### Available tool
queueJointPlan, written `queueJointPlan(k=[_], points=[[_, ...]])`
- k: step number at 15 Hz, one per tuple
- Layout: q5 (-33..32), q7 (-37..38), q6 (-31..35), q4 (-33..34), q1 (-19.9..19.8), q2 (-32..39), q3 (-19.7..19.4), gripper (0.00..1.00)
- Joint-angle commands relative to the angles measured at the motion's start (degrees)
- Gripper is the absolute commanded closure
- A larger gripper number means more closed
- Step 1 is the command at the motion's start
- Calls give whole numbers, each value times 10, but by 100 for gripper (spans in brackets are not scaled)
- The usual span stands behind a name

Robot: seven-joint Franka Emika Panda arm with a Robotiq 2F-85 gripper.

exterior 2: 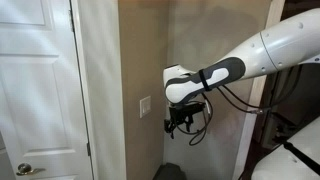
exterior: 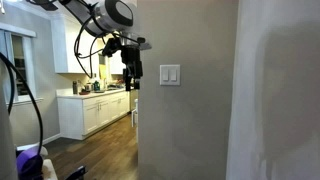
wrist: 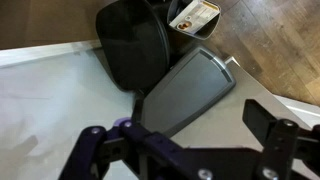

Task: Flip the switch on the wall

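My black hand (exterior: 131,80), jaws spread wide, hangs near the small white two-rocker switch plate (exterior: 171,75) on the grey-beige wall (exterior: 190,130).

Gap between the gripper (exterior: 133,80) and the switch (exterior: 171,74) was clear, only the wall (exterior: 195,125) itself stood behind it.

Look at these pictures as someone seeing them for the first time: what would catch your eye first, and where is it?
The big white robot arm stands out, reaching in from the picture's right in an exterior view, its dark gripper hanging close to the wall. Next comes the small white switch, alone on that plain grey wall, with a gap between it and the gripper. White kitchen cabinets glow in the background.
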Motion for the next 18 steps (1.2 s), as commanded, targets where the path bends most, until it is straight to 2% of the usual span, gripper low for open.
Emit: queueJointPlan(k=[1, 11, 12, 13, 15, 18], points=[[-5, 4, -1, 1, 12, 1, -11, 0], [-5, 4, -1, 1, 12, 1, -11, 0], [-5, 4, -1, 1, 12, 1, -11, 25], [-3, -1, 8, -1, 12, 3, -15, 26], [-7, -17, 47, -3, 11, 10, -25, 40], [-20, -51, 170, -6, 2, 35, -49, 59]])
